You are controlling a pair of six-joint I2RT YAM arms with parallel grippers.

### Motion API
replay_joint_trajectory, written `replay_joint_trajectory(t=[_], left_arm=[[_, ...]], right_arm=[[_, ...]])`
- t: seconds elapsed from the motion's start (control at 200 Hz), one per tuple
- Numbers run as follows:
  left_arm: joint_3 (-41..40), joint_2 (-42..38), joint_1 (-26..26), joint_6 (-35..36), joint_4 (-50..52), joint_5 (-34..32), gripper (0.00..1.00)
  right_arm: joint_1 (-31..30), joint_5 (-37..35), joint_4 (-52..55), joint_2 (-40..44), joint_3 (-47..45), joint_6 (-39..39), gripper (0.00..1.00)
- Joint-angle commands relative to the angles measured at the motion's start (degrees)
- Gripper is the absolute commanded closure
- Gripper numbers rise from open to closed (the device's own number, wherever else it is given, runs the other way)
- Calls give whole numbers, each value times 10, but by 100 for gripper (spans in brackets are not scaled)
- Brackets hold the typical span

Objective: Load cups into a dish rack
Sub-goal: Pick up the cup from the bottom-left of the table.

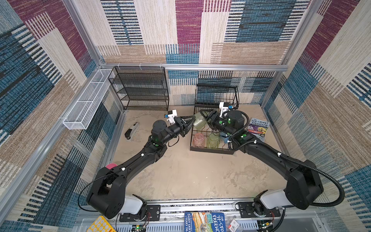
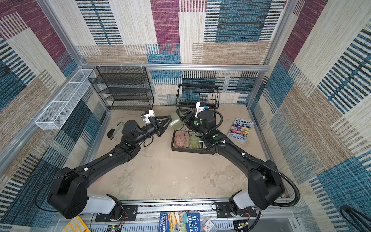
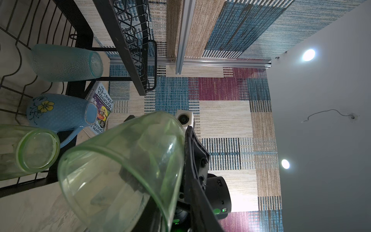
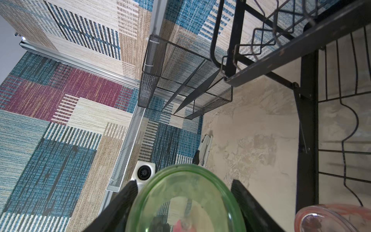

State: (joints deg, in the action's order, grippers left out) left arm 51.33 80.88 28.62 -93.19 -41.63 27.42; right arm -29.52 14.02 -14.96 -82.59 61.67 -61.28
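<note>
a tilted green tumbler (image 3: 120, 170) looms close, right gripper (image 3: 178, 136) at its base; teal cup (image 3: 64, 62), flowered blue mug (image 3: 60, 112), second green tumbler (image 3: 30, 148) stand inverted in the dish rack (image 3: 76, 22).

The beige, mottled tabletop (image 1: 190, 176) showed in both top views, its stained surface largely bare through the middle and towards 6 o'clock. Taking the far wall as 12 o'clock, a black mesh shelf unit (image 1: 140, 88) stood at 11 o'clock, against that wall. The black wire dish rack (image 1: 210, 149) sat at 1 o'clock, its lower tray resting on the surface. Just beside the rack, at 2 o'clock, a paperback book (image 1: 258, 128) lay flat, cover up. A black-and-grey stapler (image 1: 131, 130) lay at 10 o'clock, near the shelf unit. At 8 o'clock a pink cup (image 1: 111, 166) was mostly hidden.
</note>
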Motion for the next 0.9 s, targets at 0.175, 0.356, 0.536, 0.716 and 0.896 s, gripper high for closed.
replay_joint_trajectory(t=[0.175, 0.356, 0.536, 0.716, 0.896], left_arm=[[15, 3, 0, 39, 18, 13, 87], [18, 3, 0, 40, 17, 14, 99], [13, -1, 0, 39, 7, 9, 100], [7, 3, 0, 32, -26, 3, 100], [-2, 7, 0, 20, -64, -5, 100]], right_arm=[[-11, -25, 42, -1, 25, 63, 52], [-14, -22, 49, -6, 30, 73, 47], [-16, -11, 39, -3, 27, 69, 32], [-15, 22, 18, -4, 23, 33, 15], [-15, 62, -13, -16, 14, -10, 10]])
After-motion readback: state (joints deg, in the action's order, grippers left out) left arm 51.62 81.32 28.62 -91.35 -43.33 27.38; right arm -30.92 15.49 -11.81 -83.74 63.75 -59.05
